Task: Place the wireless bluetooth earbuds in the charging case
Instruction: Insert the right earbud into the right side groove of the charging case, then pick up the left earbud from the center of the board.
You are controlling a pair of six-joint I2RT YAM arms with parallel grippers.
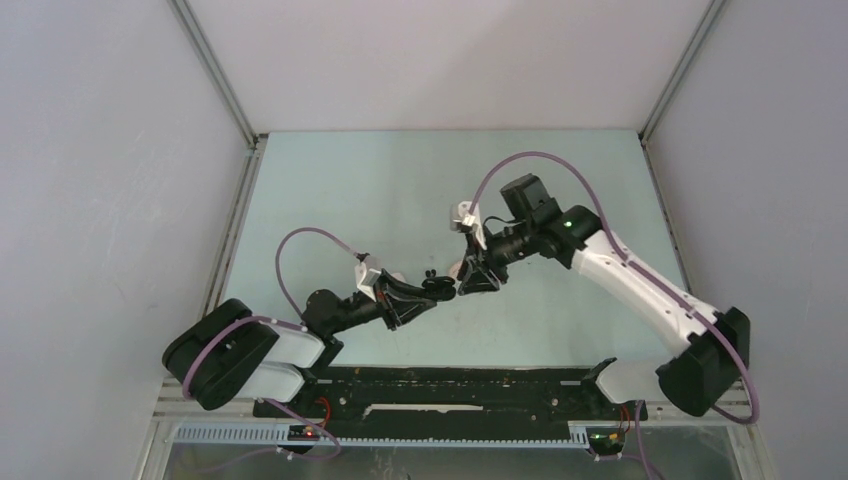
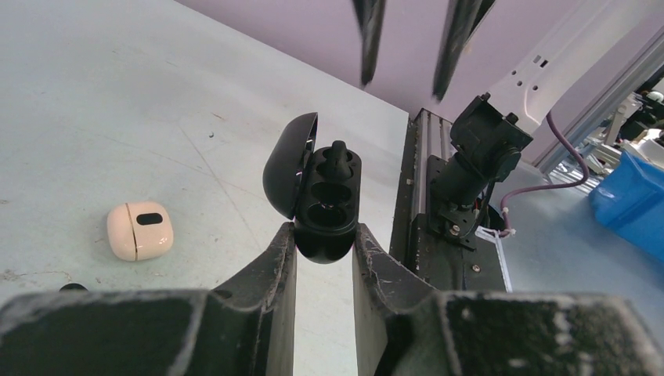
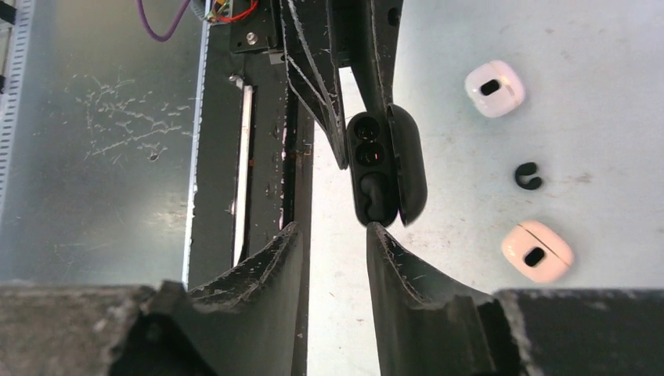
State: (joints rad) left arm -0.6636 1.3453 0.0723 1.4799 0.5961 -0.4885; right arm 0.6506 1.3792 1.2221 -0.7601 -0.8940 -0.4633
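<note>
From the top cam the two arms meet over the middle of the table (image 1: pixel 340 190). The left gripper (image 1: pixel 430 292) is pinched on a black charging case (image 1: pixel 441 286) and the right gripper (image 1: pixel 470 277) sits right beside it, too small here to judge its jaws. The left wrist cam is way clearer: the case is clamped by its lower end between the left fingers with the lid flipped open to the left. One black earbud (image 2: pixel 338 154) sits in the far socket with its stem poking up (can't tell if it's pushed fully home), and the near socket looks empty. The right arm's fingers hang spread just above it, nothing in them. A beige case (image 2: pixel 139 229) lies shut on the table, off to the side. The right wrist cam agrees: its fingers are apart and empty, tips just by the case's end. Beyond are a white case (image 3: pixel 493 88), probably that beige case again, and between them a small black C-shaped piece (image 3: pixel 531 176), possibly the second bud. My read is the first bud's in. Next up is fetching the other one and lining it up with the empty socket.
</note>
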